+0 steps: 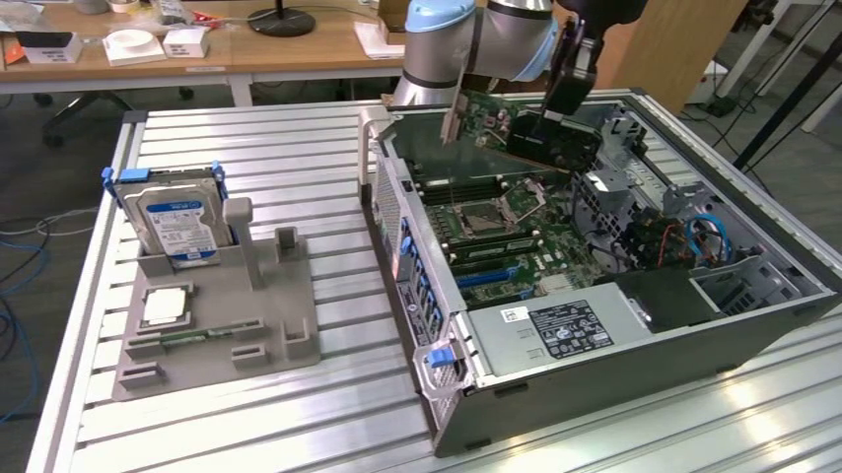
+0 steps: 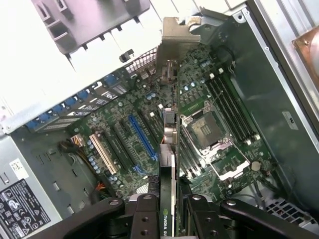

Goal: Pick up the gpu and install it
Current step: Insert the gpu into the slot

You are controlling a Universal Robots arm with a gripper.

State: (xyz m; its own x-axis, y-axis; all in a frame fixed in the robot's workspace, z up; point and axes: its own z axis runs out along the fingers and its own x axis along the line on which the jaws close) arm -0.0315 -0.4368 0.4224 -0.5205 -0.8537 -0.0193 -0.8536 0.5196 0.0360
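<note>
- At about 9 o'clock in the exterior view, the grey holder [image 1: 217, 335] on the table [image 1: 303, 148] carries a hard drive [image 1: 177, 222] and a small square chip [image 1: 165, 307]. They are well apart from the work and need no attention.
- At the centre lies the open computer case [image 1: 658, 379], with the motherboard [image 1: 514, 256] facing up.
- At about 12 o'clock, the gripper [image 1: 550, 120] is clenched on the graphics card [image 1: 490, 116]. The card hangs in the air above the far end of the case, touches nothing below and looks a little tilted.
- In the wrist view the two fingers [image 2: 144, 219] pinch the card edge-on. Its silver bracket [image 2: 177, 35] points toward the perforated back wall [image 2: 134, 64] of the case.
- The card hangs over the board between the long blue slot [image 2: 142, 137] and the processor socket [image 2: 207, 129], so I judge it is not yet in line with the slot.
- To do this step well, I think the card must be upright, with its lower edge parallel to the slot and the bracket in line with the opening in the back wall.
- The descent should be slow and the pressure even, because the socket and the memory slots [image 2: 234, 114] are just beside the path.
- At about 3 o'clock, the blue cables [image 1: 708, 235] are well apart and are no danger.
</note>
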